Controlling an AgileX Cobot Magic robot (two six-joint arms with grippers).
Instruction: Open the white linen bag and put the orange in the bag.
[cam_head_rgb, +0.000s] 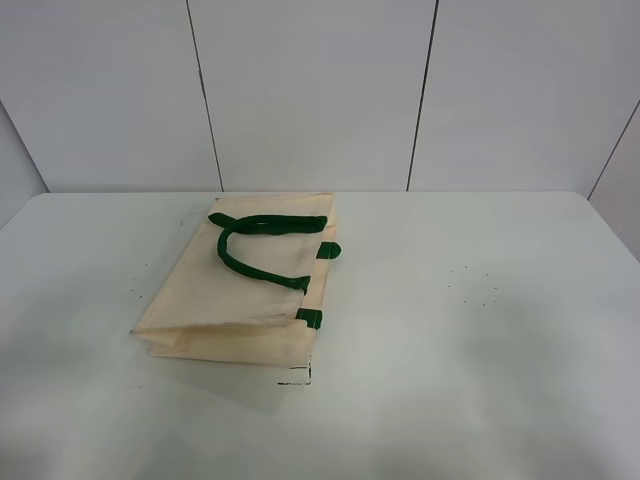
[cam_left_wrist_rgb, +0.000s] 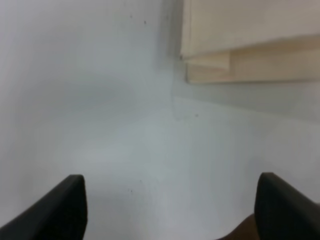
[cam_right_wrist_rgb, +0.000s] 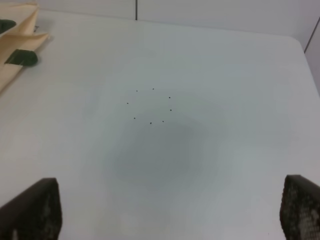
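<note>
- Left tool (cam_left_wrist_rgb: 170, 210): seen from the left wrist camera, its two dark fingers (cam_left_wrist_rgb: 60, 210) stand far apart at the lower corners of the picture, released, with nothing between them.
- A small brownish shape shows at the picture's edge beside one left finger; it is too cut off to identify.
- Beneath the left tool lies bare white worktop (cam_left_wrist_rgb: 100, 125).
- Beyond the left tool, one corner of the white linen bag (cam_left_wrist_rgb: 250, 45) shows, its cream cloth folded in flat layers.
- Right tool (cam_right_wrist_rgb: 170, 215): in the right wrist view its two dark, textured fingers (cam_right_wrist_rgb: 35, 210) are likewise spread wide, released and empty.
- Ahead of the right tool a ring of tiny dark specks (cam_right_wrist_rgb: 150, 105) marks the worktop.
- Farther off in that view, an edge of the bag with a green tab (cam_right_wrist_rgb: 21, 57) is visible.
- From the high camera, the bag (cam_head_rgb: 245, 285) lies flat and closed on the worktop, left of centre, apart from both tools.
- Its dark green strap handles (cam_head_rgb: 260, 245) rest in a loop on top of the cloth.
- Neither arm appears in the high view.
</note>
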